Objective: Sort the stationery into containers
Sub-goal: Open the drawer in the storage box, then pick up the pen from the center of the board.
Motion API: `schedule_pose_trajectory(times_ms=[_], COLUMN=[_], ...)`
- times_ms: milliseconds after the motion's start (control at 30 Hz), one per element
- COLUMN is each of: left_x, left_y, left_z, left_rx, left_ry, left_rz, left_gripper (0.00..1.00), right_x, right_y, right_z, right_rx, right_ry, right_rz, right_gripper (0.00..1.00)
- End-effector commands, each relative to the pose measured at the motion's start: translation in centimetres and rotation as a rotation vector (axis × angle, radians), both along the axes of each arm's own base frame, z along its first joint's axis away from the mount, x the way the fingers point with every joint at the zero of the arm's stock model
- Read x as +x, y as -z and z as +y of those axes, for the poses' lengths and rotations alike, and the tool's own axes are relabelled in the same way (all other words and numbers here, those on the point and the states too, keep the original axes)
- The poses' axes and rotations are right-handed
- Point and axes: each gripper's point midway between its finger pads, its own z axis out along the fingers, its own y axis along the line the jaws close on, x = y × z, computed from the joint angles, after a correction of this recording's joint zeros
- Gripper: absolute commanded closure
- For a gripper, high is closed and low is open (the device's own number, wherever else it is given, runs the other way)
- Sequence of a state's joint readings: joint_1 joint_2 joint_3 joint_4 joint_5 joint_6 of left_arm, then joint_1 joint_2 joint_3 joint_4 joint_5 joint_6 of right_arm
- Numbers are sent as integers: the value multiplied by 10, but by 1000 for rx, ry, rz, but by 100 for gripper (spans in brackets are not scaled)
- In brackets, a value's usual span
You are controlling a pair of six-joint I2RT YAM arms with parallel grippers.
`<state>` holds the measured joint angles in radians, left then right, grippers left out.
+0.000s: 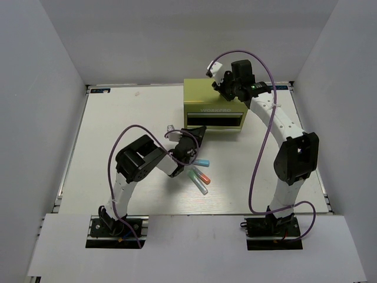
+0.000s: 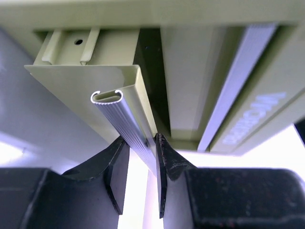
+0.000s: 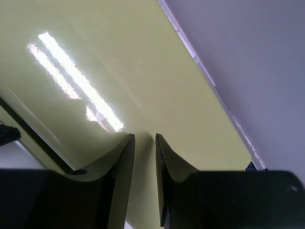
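Bright light, streaky glare on chest (image 3: 157,71)

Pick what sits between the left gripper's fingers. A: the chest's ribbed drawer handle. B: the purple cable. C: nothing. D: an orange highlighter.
A: in the left wrist view the ribbed handle fills the gap between the fingers of the left gripper.

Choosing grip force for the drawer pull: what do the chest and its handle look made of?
The chest: likely painted sheet metal, glossy yellow-green. Its top mirrors bright streaks, and its walls end in thin folded lips. The drawer handle: probably extruded aluminium, satin silver, finely ribbed with a hollow end.
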<state>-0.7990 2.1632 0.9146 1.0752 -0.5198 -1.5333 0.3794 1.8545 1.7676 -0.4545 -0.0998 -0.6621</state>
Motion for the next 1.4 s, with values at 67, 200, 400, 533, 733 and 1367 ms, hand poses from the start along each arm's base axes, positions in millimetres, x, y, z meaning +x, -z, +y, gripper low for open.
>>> schedule_pose_trajectory(times_ms=[67,200,400,533,733,1367], left_x=[-19,-27,-25,-30,-46,-204], left_y=[-15,-22,-27,-51,-102,-60], left_z=[14,15,26,20,6,154], left_rx=[66,66,94,120,176,584], left_ry=[1,13,-3,47,155,334], left_rz=[-21,-33,-27,-81,-234,58], left_gripper=[88,86,29,15,12,1], right_x=[-12,-13,-24,-41,-87,-259], right_y=[35,35,14,-7,-27,78], right_z=[-11,-11,-9,-11,-17,31], right_rx=[-62,-61,-26,3,55,120], right_ry=[23,20,-7,-23,-77,-650], right_rz=[128,130,113,86,60,370], right_gripper=[69,67,48,43,43,49])
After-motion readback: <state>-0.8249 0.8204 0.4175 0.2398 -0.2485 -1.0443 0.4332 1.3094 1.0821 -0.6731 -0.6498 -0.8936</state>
